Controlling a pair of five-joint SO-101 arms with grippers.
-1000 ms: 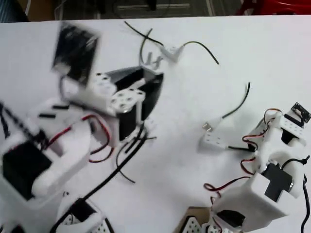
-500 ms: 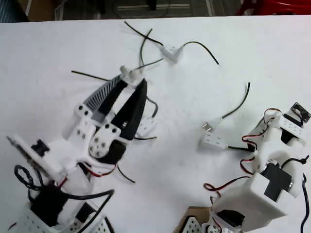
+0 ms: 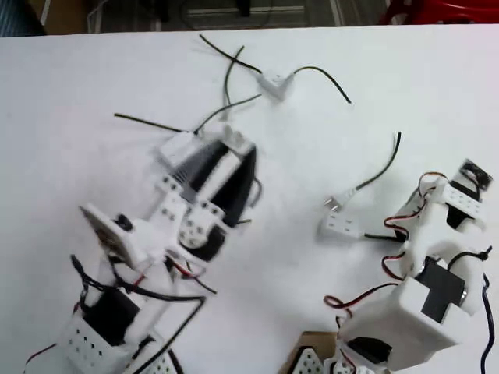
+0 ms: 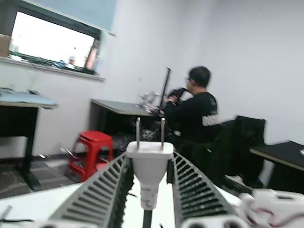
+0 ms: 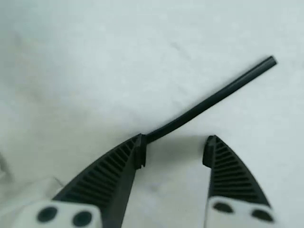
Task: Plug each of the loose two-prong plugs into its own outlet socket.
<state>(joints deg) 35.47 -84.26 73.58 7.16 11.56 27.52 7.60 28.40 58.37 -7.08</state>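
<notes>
the left claw (image 4: pixel 150 157) is closed on a white two-prong plug (image 4: pixel 148 166). it pinches the plug by its two sides. the metal prongs stick out past the tips, up off the bench (image 3: pixel 405 70). the plug's cord (image 4: pixel 147 219) goes down between the fingers.

the right claw (image 5: pixel 175 145) is open and holds nothing. it sits low over the bench, with a black cord (image 5: pixel 209 99) lying by its tips.

on the bench i see a small white socket (image 3: pixel 341 227) near the right arm, with another loose plug (image 3: pixel 334 203) just beside it. a second white socket (image 3: pixel 273 80) lies far back on the bench.

here is what i think could go wrong:

- the plug is only pinched on two smooth sides. it could twist or slide back in the claw when the prongs push on a socket.
- the sockets look small and light, and nothing holds them down. a push could just shove one away across the bench. the open claw may need to hold the socket first.
- the prongs must line up with the two slots. if the plug is a bit turned, they will hit the face and not go in.
- the plug's cord could drag, snag on the loose cords (image 3: pixel 148 122) near the arm, and pull the plug crooked.
- the loose plug by the near socket could get bumped away.
</notes>
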